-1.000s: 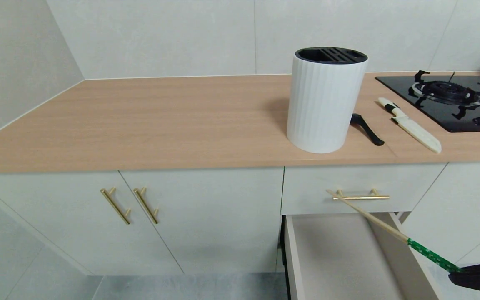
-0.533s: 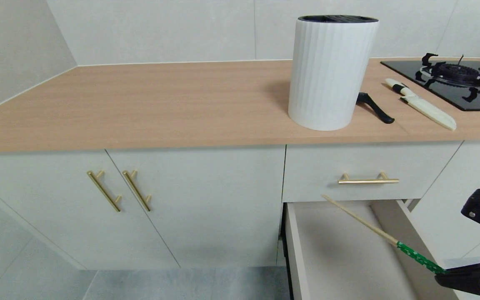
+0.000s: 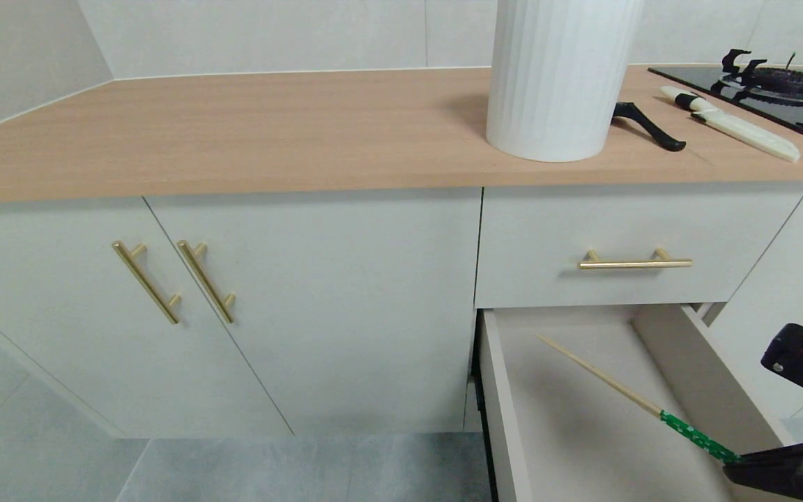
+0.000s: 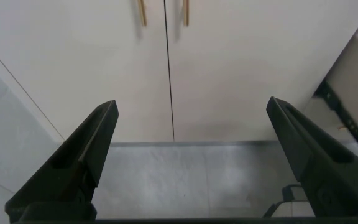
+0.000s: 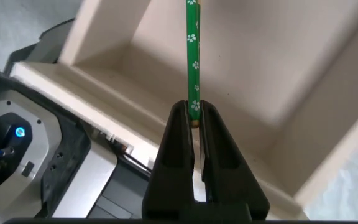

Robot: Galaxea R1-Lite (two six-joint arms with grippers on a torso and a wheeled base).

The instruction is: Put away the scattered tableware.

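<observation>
**Spotter:** What have you got in the containers?

**Operator:** I'm on the head view. The open drawer (image 3: 500,390) sits at the lower right of the frame, under a closed drawer with a brass handle (image 3: 635,263). The chopstick (image 3: 617,388) slants over the open drawer's pale floor, bare wooden tip towards the back, green patterned end towards me. I can't tell whether the tip touches the floor.

**Spotter:** Who's holding it?

**Operator:** My right gripper (image 3: 735,466), at the lower right corner, is pinched narrow on the green end. The right wrist view confirms it: both fingers are clamped on the stick just at its end, with the green part running out over the drawer's front wall and into the box.

**Spotter:** And the other container?

**Operator:** The white ribbed holder (image 3: 556,77) stands upright on the wooden counter (image 3: 234,132), at the upper right. Its top is cut off by the frame, so I can't say what's in it. Just to its right lie a black handle (image 3: 652,130), partly hidden behind the holder, and a white knife (image 3: 746,130), with the stove (image 3: 778,80) beyond them.

**Spotter:** Left arm?

**Operator:** The left wrist view has it. My left gripper (image 4: 190,107) is spread wide with nothing between its fingers, facing the paired cabinet doors (image 4: 166,68) and the grey floor (image 4: 179,177). A corner of the open drawer shows at that view's edge.
</observation>
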